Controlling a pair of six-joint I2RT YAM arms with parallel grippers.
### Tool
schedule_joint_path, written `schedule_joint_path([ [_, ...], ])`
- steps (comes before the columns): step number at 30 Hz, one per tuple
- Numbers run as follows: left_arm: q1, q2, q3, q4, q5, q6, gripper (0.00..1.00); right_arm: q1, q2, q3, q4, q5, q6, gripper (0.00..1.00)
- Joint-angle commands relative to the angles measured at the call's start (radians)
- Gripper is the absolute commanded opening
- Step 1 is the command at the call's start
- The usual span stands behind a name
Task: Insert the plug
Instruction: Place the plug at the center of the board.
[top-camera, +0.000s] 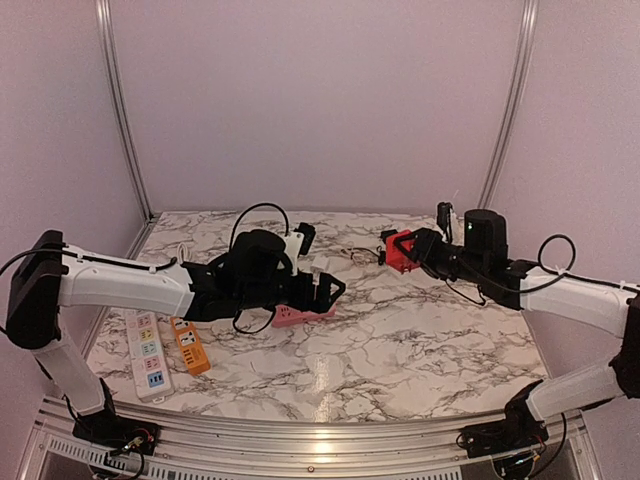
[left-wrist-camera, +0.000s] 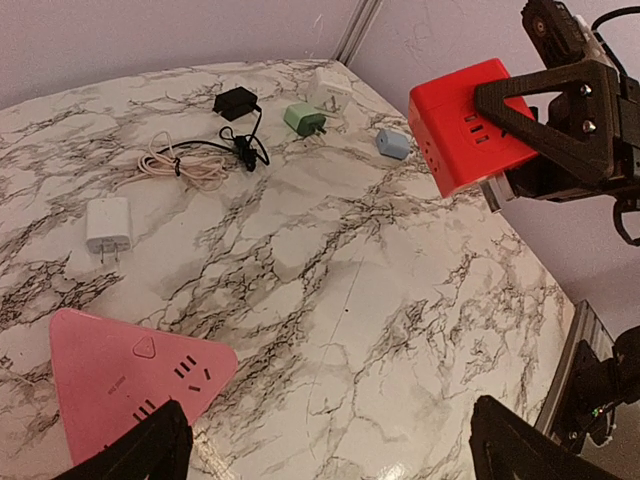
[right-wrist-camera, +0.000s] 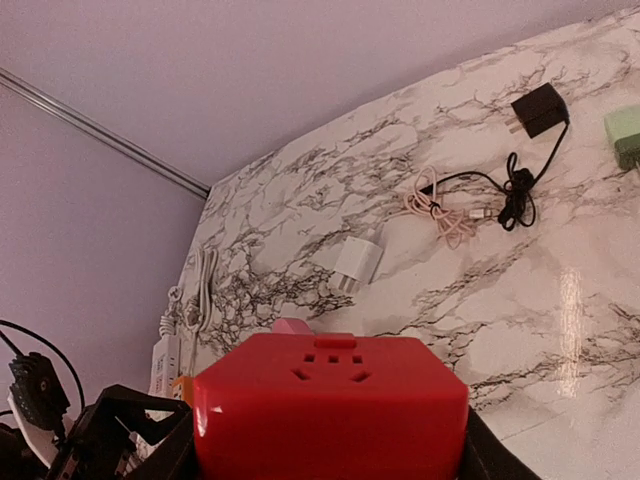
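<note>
My right gripper (top-camera: 408, 250) is shut on a red cube socket (top-camera: 399, 251) and holds it above the table's back right. The cube fills the bottom of the right wrist view (right-wrist-camera: 330, 405), its socket holes facing up. My left gripper (top-camera: 335, 288) is open and empty, raised over the table middle, its fingers (left-wrist-camera: 130, 455) spread wide. A pink triangular socket (left-wrist-camera: 120, 385) lies flat by its left finger. A white plug (left-wrist-camera: 107, 225) lies on the marble beyond it, prongs toward the near side. It also shows in the right wrist view (right-wrist-camera: 357, 264).
A black adapter (left-wrist-camera: 236, 102) with a coiled cable (left-wrist-camera: 185, 165), a green plug (left-wrist-camera: 303, 119) and a blue plug (left-wrist-camera: 392, 143) lie at the back. A white power strip (top-camera: 147, 355) and an orange one (top-camera: 190, 345) lie at the front left.
</note>
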Motion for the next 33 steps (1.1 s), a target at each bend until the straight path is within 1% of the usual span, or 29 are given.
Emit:
schedule_joint_path([
  [1, -0.008, 0.016, 0.012, -0.003, -0.036, 0.006, 0.99, 0.04, 0.013, 0.069, -0.131, 0.163, -0.047, 0.27],
  [3, -0.008, 0.001, -0.01, -0.003, -0.051, 0.005, 0.99, 0.049, 0.035, 0.087, -0.265, 0.272, -0.094, 0.28],
  [4, -0.009, -0.009, -0.023, -0.003, -0.056, 0.005, 0.99, 0.052, 0.045, 0.086, -0.294, 0.306, -0.109, 0.28],
  [9, -0.008, -0.043, -0.077, -0.006, -0.072, -0.001, 0.99, 0.054, 0.088, 0.027, -0.329, 0.385, -0.139, 0.29],
  [14, -0.008, -0.053, -0.103, -0.01, -0.071, -0.014, 0.99, 0.055, 0.158, 0.025, -0.381, 0.395, -0.148, 0.3],
  [17, -0.008, -0.06, -0.115, -0.01, -0.074, -0.017, 0.99, 0.056, 0.173, 0.004, -0.389, 0.399, -0.132, 0.31],
  [27, -0.008, -0.051, -0.137, -0.01, -0.074, -0.022, 0.99, 0.076, 0.206, -0.038, -0.406, 0.408, -0.087, 0.4],
  [33, -0.008, -0.056, -0.148, -0.009, -0.082, -0.018, 0.99, 0.107, 0.232, -0.029, -0.408, 0.417, -0.068, 0.48],
])
